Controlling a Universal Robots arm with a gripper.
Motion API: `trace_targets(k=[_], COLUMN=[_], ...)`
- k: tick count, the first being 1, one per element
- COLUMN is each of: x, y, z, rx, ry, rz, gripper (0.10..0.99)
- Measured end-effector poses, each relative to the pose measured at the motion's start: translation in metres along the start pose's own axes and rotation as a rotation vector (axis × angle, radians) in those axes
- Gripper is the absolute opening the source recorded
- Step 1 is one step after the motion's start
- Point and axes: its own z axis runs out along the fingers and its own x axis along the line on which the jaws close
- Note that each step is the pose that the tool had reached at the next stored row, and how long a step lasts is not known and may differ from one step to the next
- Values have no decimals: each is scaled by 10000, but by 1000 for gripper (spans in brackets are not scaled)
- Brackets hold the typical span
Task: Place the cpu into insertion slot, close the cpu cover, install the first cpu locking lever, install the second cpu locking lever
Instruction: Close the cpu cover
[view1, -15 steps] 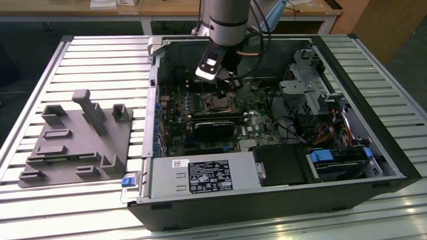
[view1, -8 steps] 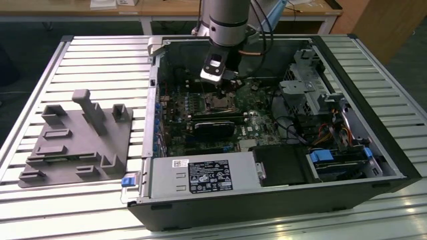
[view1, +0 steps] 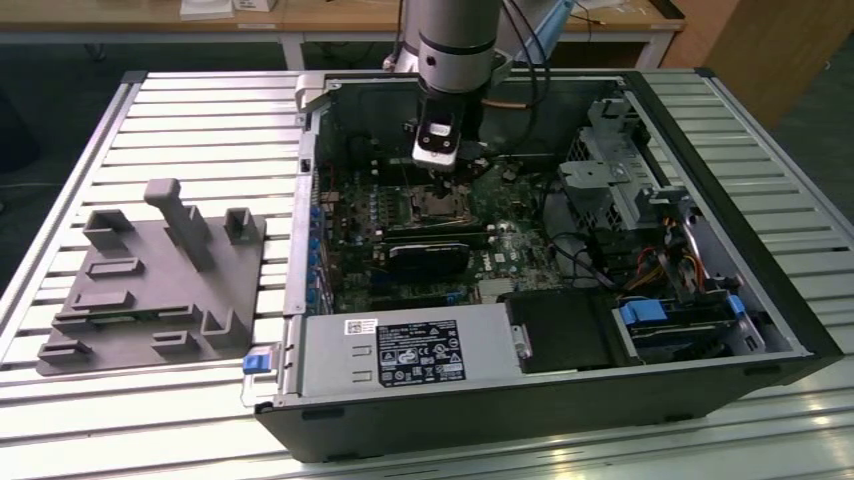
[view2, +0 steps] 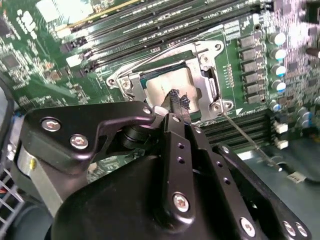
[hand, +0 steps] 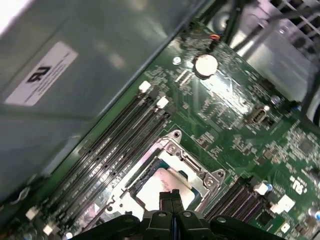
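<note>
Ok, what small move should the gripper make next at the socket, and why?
The dull silver square cpu lies framed by the lowered silvery metal cpu cover; the shut gripper, holding nothing, is over it. So probably shift toward the thin wire lever jutting from the cover's corner.

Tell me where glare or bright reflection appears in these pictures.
In the exterior view, the ribbed metal table shines white along its near slats, while the inside of the computer case stays dim; in both wrist views, the cpu reflects pale light off its metal top.
</note>
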Motion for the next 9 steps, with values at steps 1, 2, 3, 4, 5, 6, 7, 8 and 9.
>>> trace_targets(k=[1,2,3,4,5,6,7,8,9], x=[0,0,0,0,0,0,0,0,0], y=[0,0,0,0,0,0,0,0,0], z=[1,2,3,4,5,6,7,8,9], rx=[-1,-1,0,-1,-1,-1,0,-1,-1], ry=[4,7,11,14,18,21,24,28,31], rz=[-196,-376,-556,-736,-916,-1094,-1276,-1465,-1646], gripper=[106,106,106,106,106,106,106,106,106])
